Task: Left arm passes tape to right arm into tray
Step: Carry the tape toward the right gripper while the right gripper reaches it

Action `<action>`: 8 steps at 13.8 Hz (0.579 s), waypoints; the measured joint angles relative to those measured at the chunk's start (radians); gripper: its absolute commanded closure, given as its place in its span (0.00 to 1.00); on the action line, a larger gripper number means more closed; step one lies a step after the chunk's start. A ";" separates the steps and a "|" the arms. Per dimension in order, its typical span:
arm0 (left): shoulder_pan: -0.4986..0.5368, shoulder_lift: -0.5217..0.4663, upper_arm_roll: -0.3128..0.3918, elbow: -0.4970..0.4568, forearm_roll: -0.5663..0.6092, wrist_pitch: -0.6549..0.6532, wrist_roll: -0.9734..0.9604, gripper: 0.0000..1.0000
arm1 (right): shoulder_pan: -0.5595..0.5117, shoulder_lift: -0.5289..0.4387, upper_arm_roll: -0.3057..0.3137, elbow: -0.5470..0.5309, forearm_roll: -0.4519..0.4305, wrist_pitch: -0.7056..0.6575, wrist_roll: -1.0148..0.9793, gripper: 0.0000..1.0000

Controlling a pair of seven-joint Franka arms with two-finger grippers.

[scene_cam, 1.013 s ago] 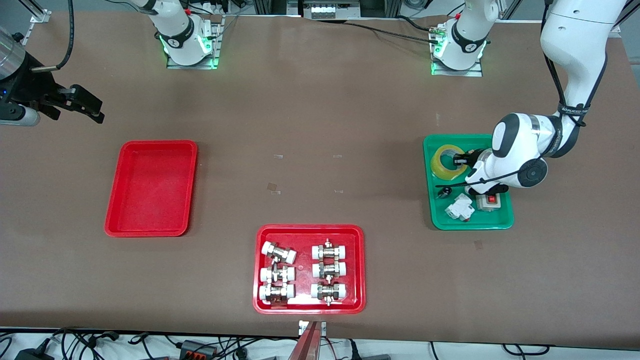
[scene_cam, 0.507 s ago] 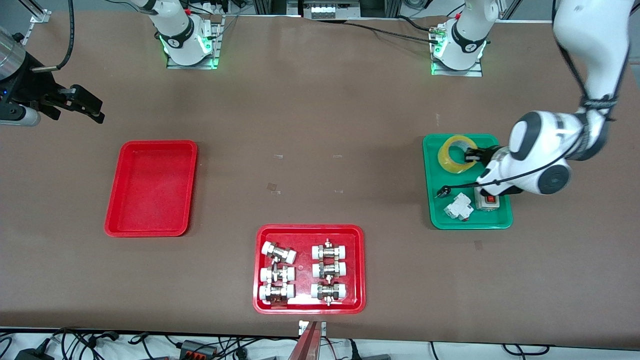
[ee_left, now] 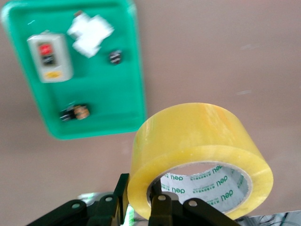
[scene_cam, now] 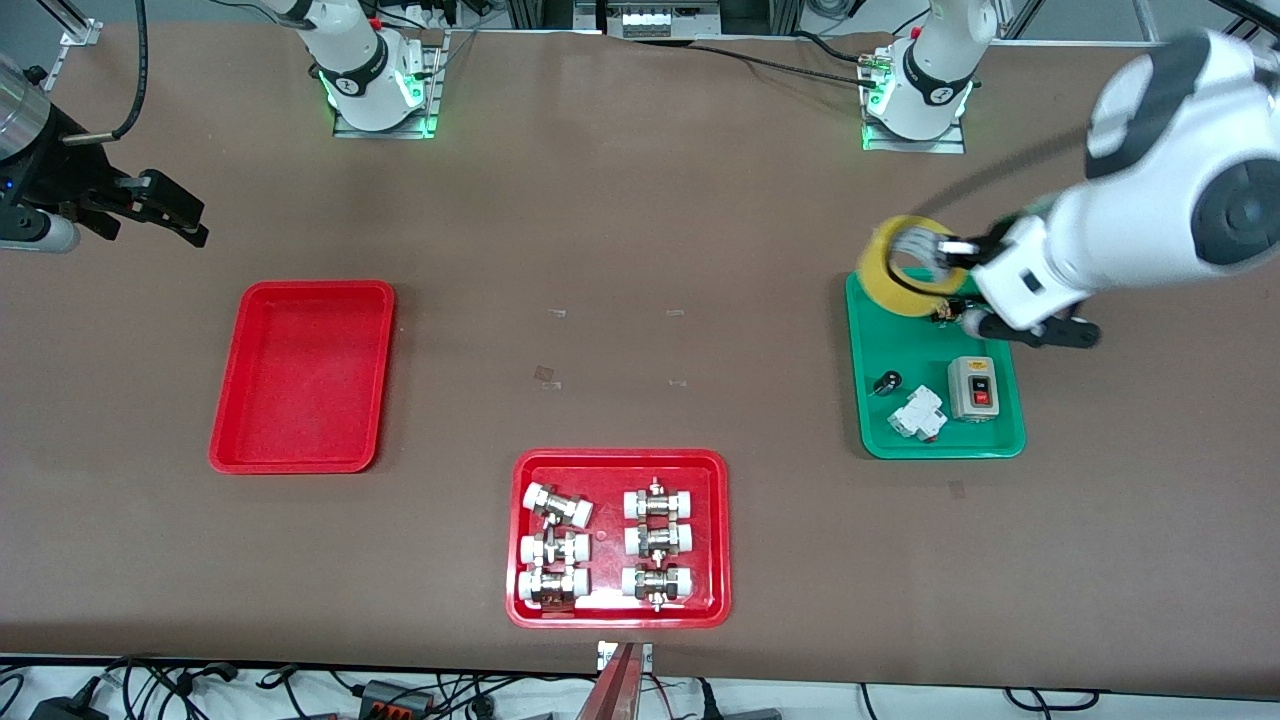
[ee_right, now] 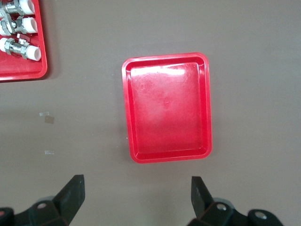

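Note:
My left gripper (scene_cam: 950,262) is shut on the yellow tape roll (scene_cam: 905,268) and holds it in the air over the end of the green tray (scene_cam: 880,430) nearest the robot bases. In the left wrist view one black finger (ee_left: 161,207) sits inside the roll's white core and the other outside, pinching the wall of the tape (ee_left: 197,146). My right gripper (scene_cam: 165,215) is open and empty, waiting in the air at the right arm's end of the table. The plain red tray (scene_cam: 300,375) is empty; it also shows in the right wrist view (ee_right: 167,108).
The green tray (ee_left: 117,89) holds a grey switch box (scene_cam: 972,387), a white breaker (scene_cam: 918,413), a small black part (scene_cam: 886,382) and another small part (scene_cam: 945,316). A second red tray (scene_cam: 618,610) with pipe fittings lies nearest the front camera.
My left gripper has lifted the tape roll out of the green tray and risen with it toward the robot bases. The right arm has not moved.

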 measured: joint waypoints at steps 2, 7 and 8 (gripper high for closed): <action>-0.092 0.060 -0.008 0.008 -0.041 0.132 -0.098 0.99 | 0.001 0.002 0.000 0.000 0.000 0.000 0.000 0.00; -0.342 0.296 -0.013 0.014 -0.060 0.559 -0.434 1.00 | 0.002 0.049 0.002 -0.005 0.027 -0.038 -0.023 0.00; -0.374 0.331 -0.013 0.017 -0.060 0.637 -0.472 1.00 | 0.002 0.063 0.002 -0.006 0.039 -0.065 -0.050 0.00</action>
